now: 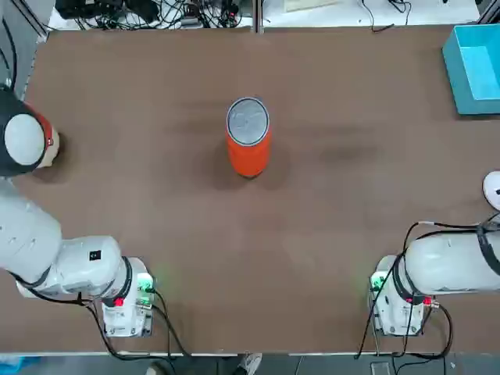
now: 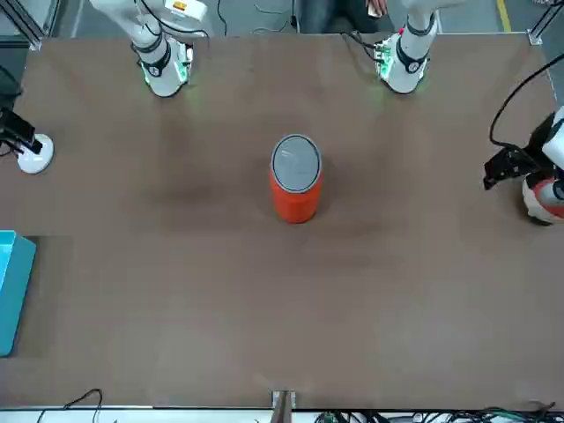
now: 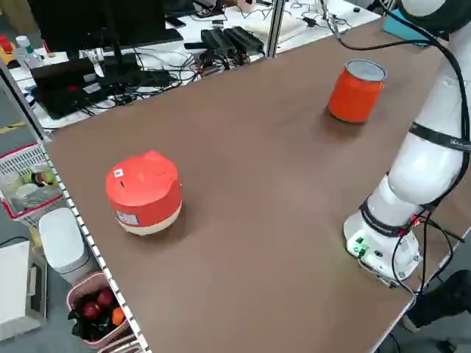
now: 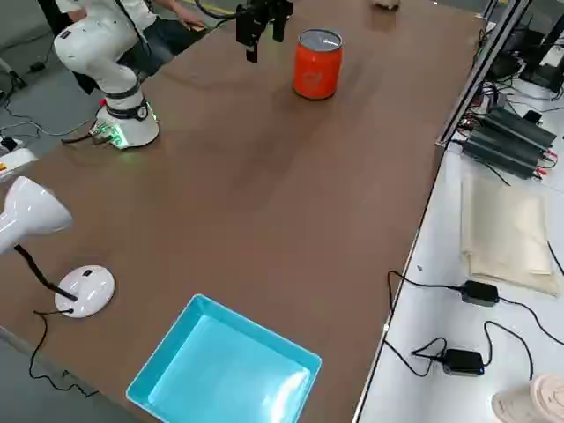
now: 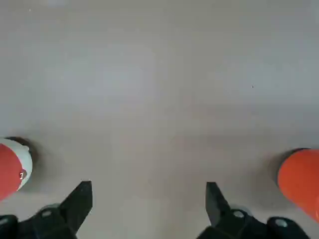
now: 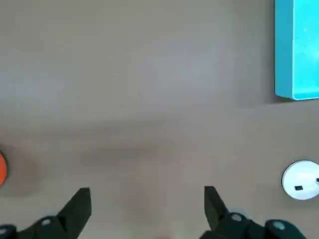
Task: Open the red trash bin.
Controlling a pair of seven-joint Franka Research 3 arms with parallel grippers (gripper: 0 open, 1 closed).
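The red trash bin [image 1: 248, 148] stands upright in the middle of the table, and its round silver lid [image 1: 248, 120] lies flat across the top. It also shows in the front view as the bin [image 2: 295, 187] and in the left side view as the bin [image 3: 355, 92]. My left gripper [image 5: 148, 199] hangs open high over the table's left side, with the bin's edge [image 5: 301, 179] far off to its right. My right gripper [image 6: 147, 195] is open above the right side, and only a sliver of the bin [image 6: 2, 169] shows. Neither gripper touches it.
A red and cream rice cooker [image 3: 143, 193] sits near the table's left edge, below the left arm's elbow [image 1: 23, 141]. A teal box [image 1: 476, 66] lies at the far right corner. A white lamp base [image 6: 300, 180] stands at the right edge. Bare tabletop surrounds the bin.
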